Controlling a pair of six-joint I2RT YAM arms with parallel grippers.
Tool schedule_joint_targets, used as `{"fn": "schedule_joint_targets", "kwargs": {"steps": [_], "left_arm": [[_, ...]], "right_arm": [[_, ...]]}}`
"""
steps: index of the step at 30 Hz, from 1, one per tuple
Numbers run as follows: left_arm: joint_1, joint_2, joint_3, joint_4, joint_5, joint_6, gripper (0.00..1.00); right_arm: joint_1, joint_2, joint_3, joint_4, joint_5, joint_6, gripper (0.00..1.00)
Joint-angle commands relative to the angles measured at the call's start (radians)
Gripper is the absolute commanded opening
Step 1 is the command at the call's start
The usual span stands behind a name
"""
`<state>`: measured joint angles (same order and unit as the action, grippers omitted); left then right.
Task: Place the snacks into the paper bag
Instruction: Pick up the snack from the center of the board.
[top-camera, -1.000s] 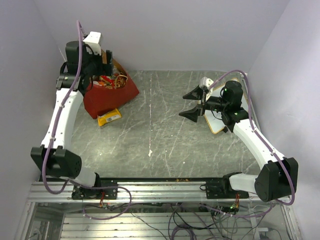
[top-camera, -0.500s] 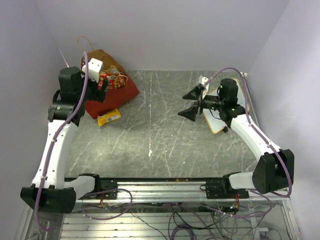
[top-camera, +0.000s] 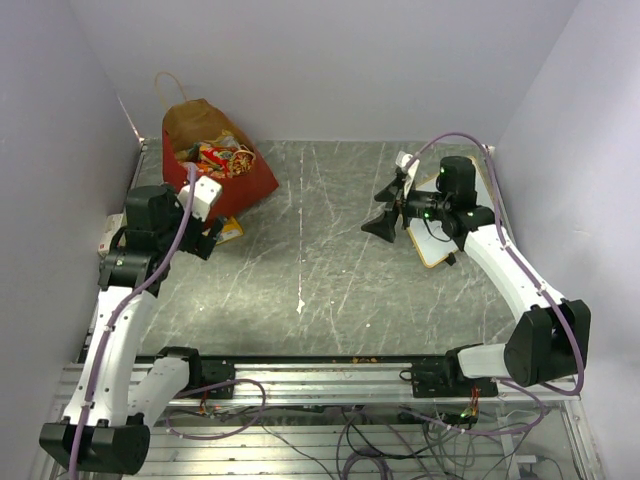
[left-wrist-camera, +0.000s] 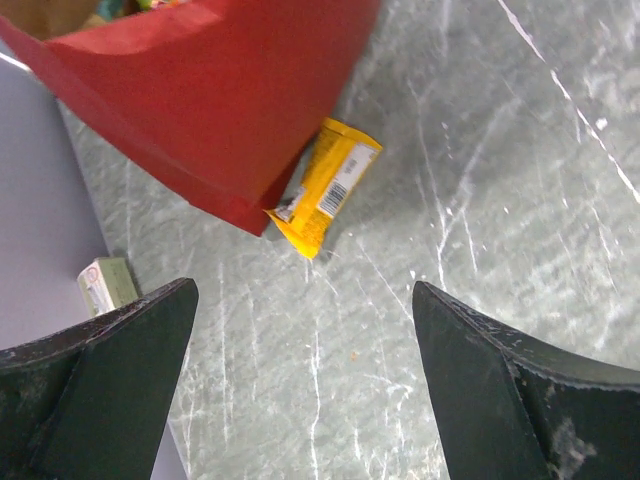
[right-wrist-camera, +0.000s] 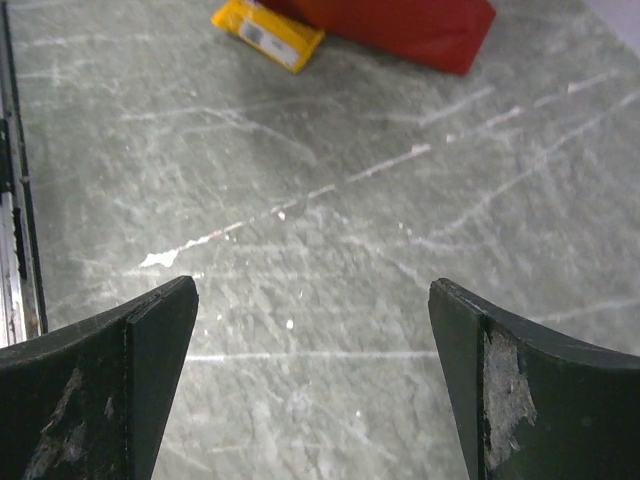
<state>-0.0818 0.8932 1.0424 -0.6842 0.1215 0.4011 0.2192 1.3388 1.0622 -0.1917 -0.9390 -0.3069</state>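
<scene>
We see snacks (top-camera: 215, 158) in the paper bag (top-camera: 228, 195), one yellow packet (left-wrist-camera: 325, 183) outside it, left gripper (left-wrist-camera: 302, 300) and right gripper (right-wrist-camera: 312, 290) wide, empty

Snacks (top-camera: 215, 158) in the paper bag (top-camera: 228, 195), far left; one packet (left-wrist-camera: 322, 185) before, perhaps against, its corner.

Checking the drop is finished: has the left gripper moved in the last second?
Yes. The left gripper has drawn back from above the red bag and now hangs in front of it.
</scene>
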Motion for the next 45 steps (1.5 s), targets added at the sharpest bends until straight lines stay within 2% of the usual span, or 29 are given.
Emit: {"fn": "schedule_joint_targets", "kwargs": {"steps": [1,6,13,19,24,34,45], "left_arm": [[0.008,-0.038,-0.036,-0.055,0.118,0.097,0.99],[0.008,-0.043,-0.099,-0.082,0.146,0.201,1.00],[0.012,0.046,-0.218,0.081,-0.017,0.101,0.97],[0.050,0.135,-0.322,0.219,-0.055,0.065,0.96],[0.122,0.227,-0.337,0.294,-0.006,0.056,0.94],[0.302,0.395,-0.262,0.314,0.198,-0.066,0.88],[0.409,0.557,-0.202,0.331,0.359,-0.209,0.78]], "right_arm": [[-0.007,-0.025,-0.023,-0.149,0.102,-0.065,1.00],[-0.025,-0.123,-0.132,-0.082,0.109,-0.050,1.00],[-0.078,-0.173,-0.143,-0.072,0.064,-0.037,1.00],[-0.078,-0.186,-0.156,-0.057,0.046,-0.034,1.00],[-0.078,-0.174,-0.157,-0.053,0.039,-0.022,1.00],[-0.078,-0.154,-0.160,-0.054,0.033,-0.023,1.00],[-0.080,-0.135,-0.166,-0.052,0.026,-0.022,1.00]]}}
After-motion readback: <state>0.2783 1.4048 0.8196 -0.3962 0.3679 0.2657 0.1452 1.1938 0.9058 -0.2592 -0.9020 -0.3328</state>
